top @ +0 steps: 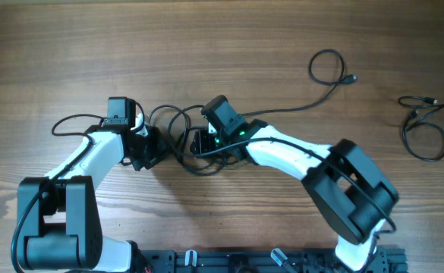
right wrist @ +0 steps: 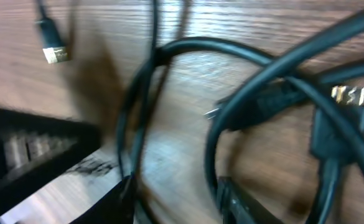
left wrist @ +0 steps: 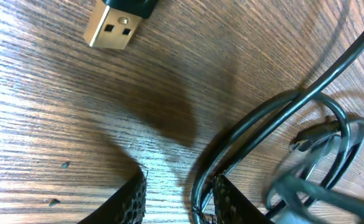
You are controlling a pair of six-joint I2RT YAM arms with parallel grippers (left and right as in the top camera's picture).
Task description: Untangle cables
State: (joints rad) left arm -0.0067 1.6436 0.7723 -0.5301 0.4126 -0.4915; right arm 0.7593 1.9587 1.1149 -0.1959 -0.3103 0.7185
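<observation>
A tangle of thin black cables (top: 177,129) lies mid-table between my two grippers. One cable runs from it to a loop (top: 326,64) at the upper right. A separate coiled cable (top: 423,125) lies at the far right. My left gripper (top: 152,148) is open over the tangle's left side. In the left wrist view a cable (left wrist: 256,124) runs along the inside of the right finger of this gripper (left wrist: 178,199), and a gold USB plug (left wrist: 110,28) lies ahead. My right gripper (top: 203,140) is open in the blurred right wrist view (right wrist: 172,199), with cable loops (right wrist: 231,81) at both fingers.
The wooden table (top: 206,45) extends all round. The arms' base rail (top: 267,262) runs along the front edge. Both arms' white links cross the front half of the table. A small plug (right wrist: 54,53) lies at the upper left of the right wrist view.
</observation>
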